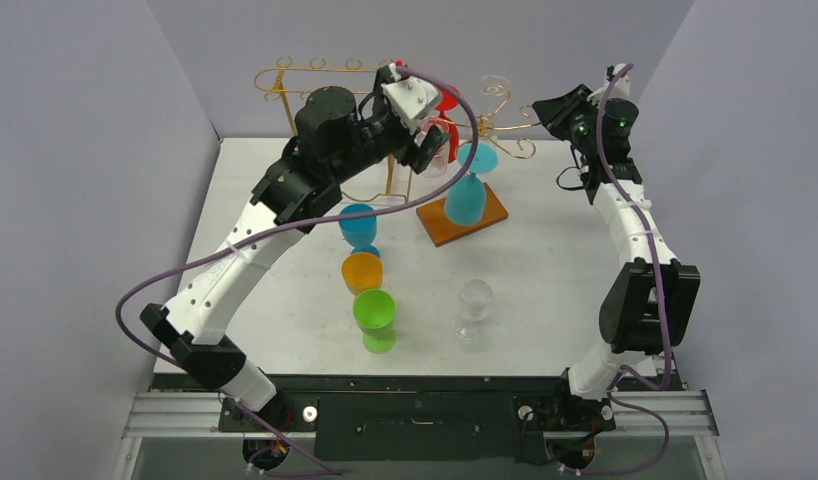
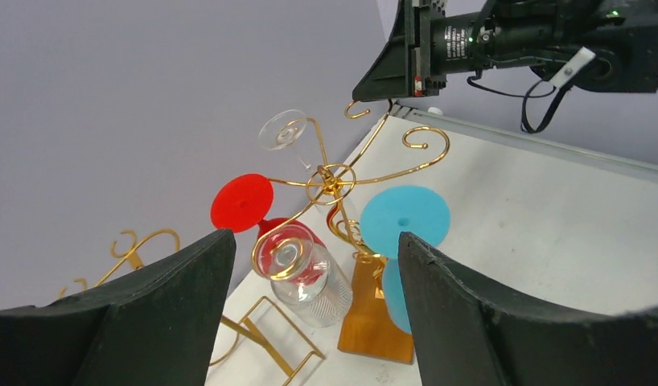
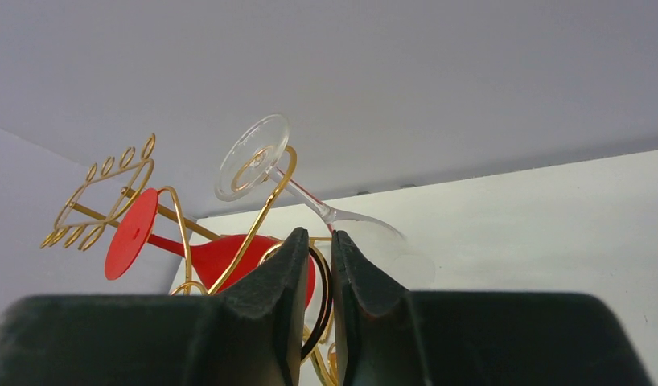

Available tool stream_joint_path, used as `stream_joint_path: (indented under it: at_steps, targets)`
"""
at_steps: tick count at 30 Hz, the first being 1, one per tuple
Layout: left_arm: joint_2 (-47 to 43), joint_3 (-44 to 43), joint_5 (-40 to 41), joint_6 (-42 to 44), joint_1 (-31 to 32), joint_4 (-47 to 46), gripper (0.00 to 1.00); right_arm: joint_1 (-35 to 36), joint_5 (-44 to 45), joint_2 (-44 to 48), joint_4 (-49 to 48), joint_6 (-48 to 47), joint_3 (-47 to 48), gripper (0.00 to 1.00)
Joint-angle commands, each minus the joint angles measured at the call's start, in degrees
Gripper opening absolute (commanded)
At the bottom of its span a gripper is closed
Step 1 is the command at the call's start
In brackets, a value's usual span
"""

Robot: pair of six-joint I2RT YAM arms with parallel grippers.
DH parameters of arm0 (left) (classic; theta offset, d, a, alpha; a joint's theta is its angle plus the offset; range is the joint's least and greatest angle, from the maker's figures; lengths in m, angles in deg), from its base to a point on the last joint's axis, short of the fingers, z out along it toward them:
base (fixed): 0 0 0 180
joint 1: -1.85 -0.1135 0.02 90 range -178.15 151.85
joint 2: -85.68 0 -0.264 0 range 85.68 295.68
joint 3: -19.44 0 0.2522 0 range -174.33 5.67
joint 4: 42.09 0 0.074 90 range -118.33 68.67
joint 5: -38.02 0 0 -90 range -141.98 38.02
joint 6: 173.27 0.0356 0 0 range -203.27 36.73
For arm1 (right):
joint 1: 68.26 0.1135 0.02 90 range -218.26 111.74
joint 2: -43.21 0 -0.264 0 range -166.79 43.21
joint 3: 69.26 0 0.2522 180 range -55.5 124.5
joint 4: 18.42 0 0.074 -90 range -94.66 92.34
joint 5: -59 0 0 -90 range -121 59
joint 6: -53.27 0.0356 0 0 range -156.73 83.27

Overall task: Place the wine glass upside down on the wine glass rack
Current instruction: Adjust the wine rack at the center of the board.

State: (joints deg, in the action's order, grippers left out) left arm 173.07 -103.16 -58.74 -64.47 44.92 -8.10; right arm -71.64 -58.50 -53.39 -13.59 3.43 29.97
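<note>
Glasses nearest you come first. A green goblet point(image 1: 374, 318), an orange goblet point(image 1: 362, 272) and a blue goblet point(image 1: 358, 227) stand upright in a line on the table point(image 1: 545, 250). A clear wine glass point(image 1: 474, 308) stands upright to their right, well apart from both arms. None of these four is on a rack, so if they all count, you have most of the job ahead of you.

Farther in, the wine glass rack point(image 1: 443, 232) on its wooden base carries a light-blue glass point(image 1: 466, 198) hanging bowl-down. Your left gripper point(image 2: 314, 241) is up at the rack with its jaws wide apart and nothing between them. Just beyond its fingers a ribbed clear glass point(image 2: 314, 285) hangs in a gold loop, free of the pads and foot uppermost as far as I can tell. I judge that one placed. A red glass point(image 2: 242, 203) hangs behind it. A smooth clear glass point(image 3: 253, 157) hangs from a higher arm, foot up.

Your right gripper point(image 3: 319, 235) sits by the rack's right-hand arm. Its fingers are drawn almost together, with only a slit between them. I cannot tell whether a rack wire is pinched there, but you have no glass in it.

Against the back wall on the left stands a second gold rack point(image 1: 305, 72).
</note>
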Motion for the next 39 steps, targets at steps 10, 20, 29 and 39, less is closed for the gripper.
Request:
stream_joint_path:
  at_steps: [10, 20, 29, 39]
  targets:
    - [21.35, -28.49, -6.74, -15.49, -3.96, 14.17, 0.66, -0.41, 0.34, 6.43, -1.84, 0.53, -5.24, 0.00]
    - [21.86, -27.10, -6.02, -15.11, -3.98, 13.78, 0.63, 1.05, 6.91, 10.84, 3.10, -1.83, -8.58, 0.00]
    - [18.50, -24.32, -4.78, -13.64, -4.37, 15.34, 0.63, 5.56, 19.89, 17.56, 7.28, -3.72, -15.35, 0.00]
    - [12.26, -19.37, -5.26, -11.51, -5.42, 16.99, 0.63, 8.55, 29.39, 23.78, 8.75, -5.42, -21.25, 0.01]
